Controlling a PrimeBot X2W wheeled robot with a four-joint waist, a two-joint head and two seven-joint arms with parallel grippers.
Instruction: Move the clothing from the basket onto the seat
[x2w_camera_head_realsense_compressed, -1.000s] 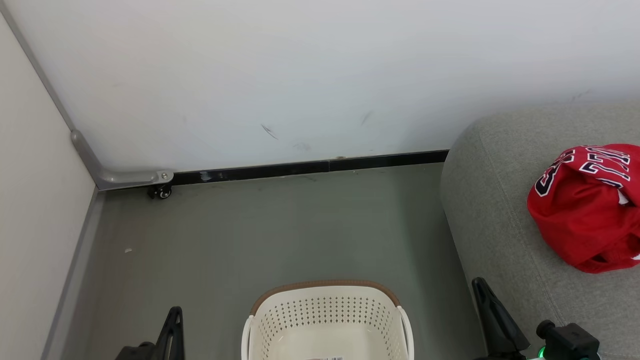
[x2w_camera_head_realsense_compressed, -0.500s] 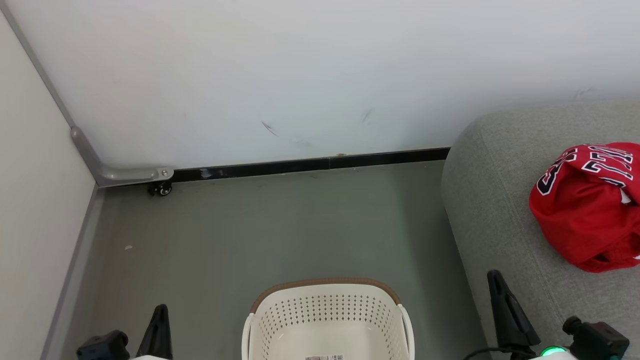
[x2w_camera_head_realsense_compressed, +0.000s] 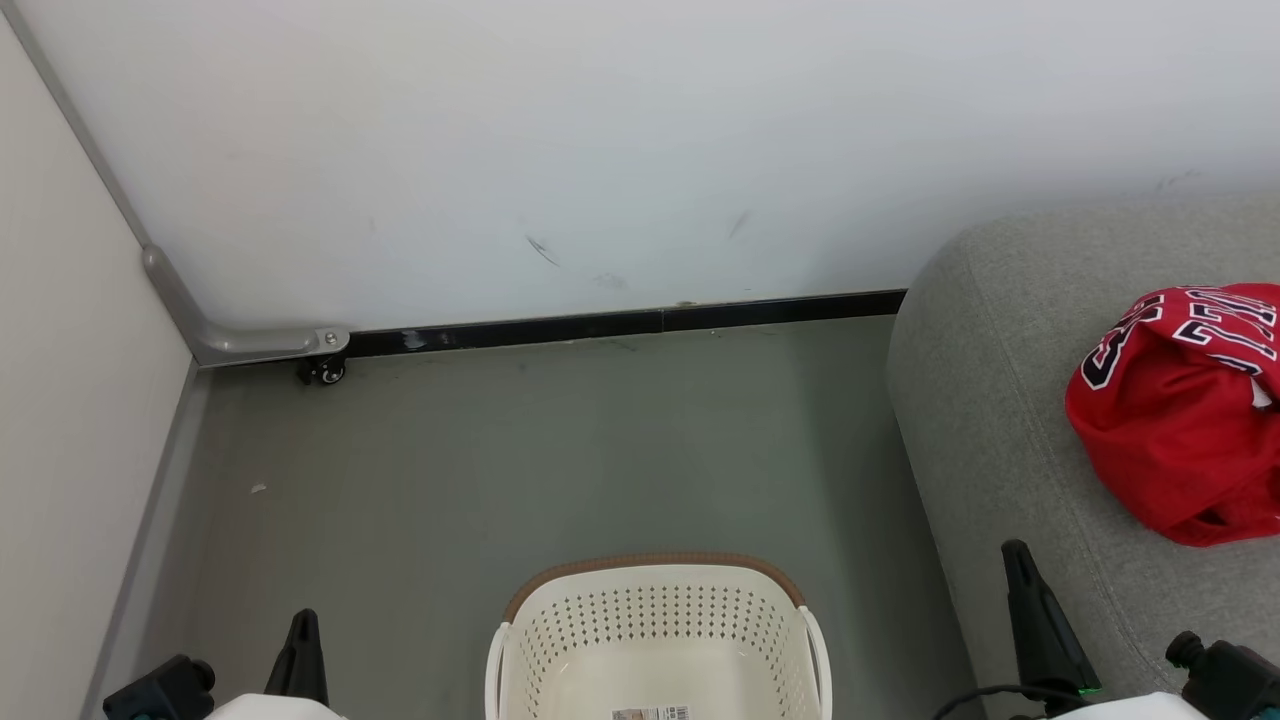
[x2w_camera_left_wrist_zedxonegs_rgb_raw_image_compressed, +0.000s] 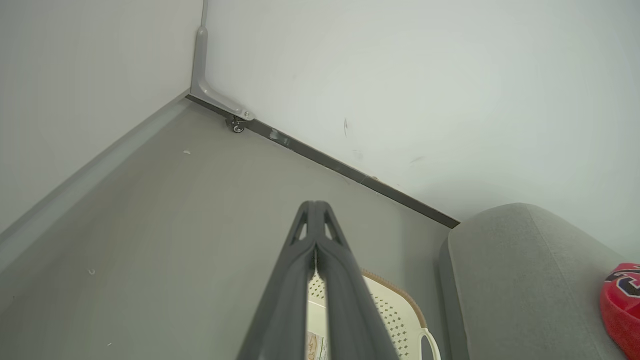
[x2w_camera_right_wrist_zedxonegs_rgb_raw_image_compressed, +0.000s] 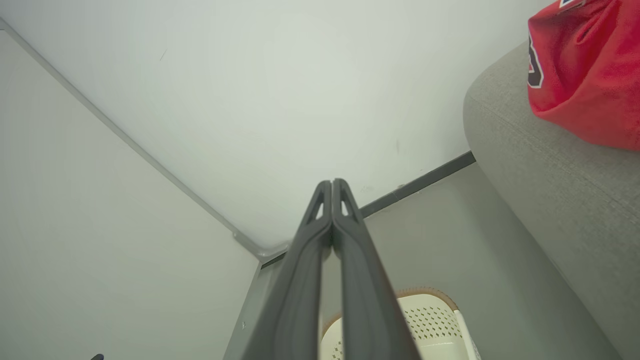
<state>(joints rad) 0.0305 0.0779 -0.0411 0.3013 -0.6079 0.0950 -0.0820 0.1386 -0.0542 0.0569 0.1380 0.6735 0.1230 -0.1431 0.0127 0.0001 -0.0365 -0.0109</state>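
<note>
Overhead, the pale wall (x2w_camera_head_realsense_compressed: 600, 130) takes up the upper half of the head view, meeting a second wall at the left corner. A black baseboard (x2w_camera_head_realsense_compressed: 620, 325) runs along its foot. Below it spreads the grey floor (x2w_camera_head_realsense_compressed: 560, 450). The seat (x2w_camera_head_realsense_compressed: 1000, 400), a big grey upholstered cushion with a rounded corner, stands on the floor at the right, with its back edge near the wall. The clothing (x2w_camera_head_realsense_compressed: 1170, 440) lies on top of the seat toward the right edge of the view, a crumpled red heap with white and black lettering showing on its upper folds. Whether the heap is one garment or two cannot be told. The basket (x2w_camera_head_realsense_compressed: 655, 620), cream and perforated with a brown rim, sits on the floor at the bottom centre, just left of the seat and apart from it, and its pale inside bottom is in sight. The left gripper (x2w_camera_head_realsense_compressed: 303, 620) rises from the lower left over the floor, well left of the basket. In the left wrist view its jaws are pressed together at the tips and carry nothing. The right gripper (x2w_camera_head_realsense_compressed: 1017, 550) rises at the lower right, over the left part of the seat. Its jaws are likewise pressed together with nothing between them, as the right wrist view shows. A grey metal bracket (x2w_camera_head_realsense_compressed: 240, 345) bends along the corner at the wall's foot. A sticker label (x2w_camera_head_realsense_compressed: 650, 713) lies on the basket's bottom, and a small black caster (x2w_camera_head_realsense_compressed: 325, 372) sits under the bracket's end.
</note>
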